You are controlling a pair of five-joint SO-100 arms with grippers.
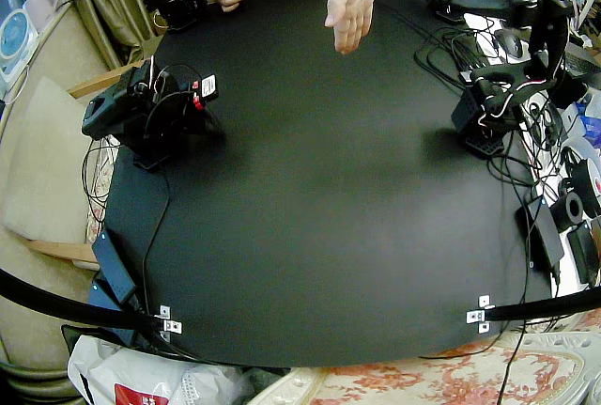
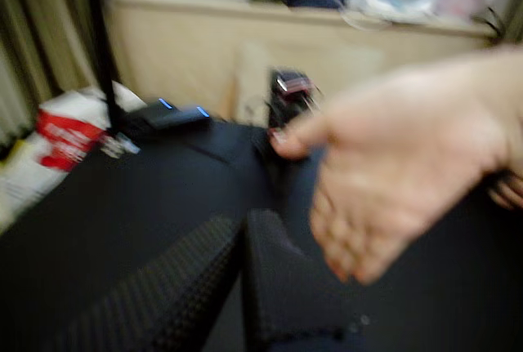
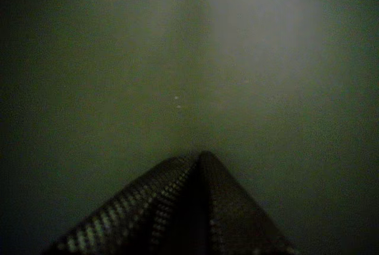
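1. Over the far edge of the desk (image 1: 329, 198), about midway along it: a person's hand (image 1: 349, 3), open, fingertips pointing down, fingers loosely together, nothing in it. Cannot tell whether just above the black surface or brushing it.
2. Nearest to that hand: the left gripper (image 2: 243, 228), seen in a wrist view, both textured black fingers pressed together with nothing pinched between them. Hand large and blurred close ahead of the tips.
3. Behind that gripper: the left arm (image 1: 507, 76), folded up by the desk's edge on its own side, with a tangle of cables (image 1: 554, 189) just beyond that edge.
4. Well apart, by the opposite edge: the right arm (image 1: 141, 114), folded low over the desk. Also visible past the hand in a wrist view.
5. In a wrist view, the right gripper (image 3: 198, 159): fingers closed tip to tip, holding nothing, aimed at a dim, blurred dark surface.
6. At each near corner: small metal brackets (image 1: 167, 319), each joined to a black bar (image 1: 56, 300) running off the desk.
7. Off the near corner on the right arm's side: a white bag (image 1: 122, 384) with red print.
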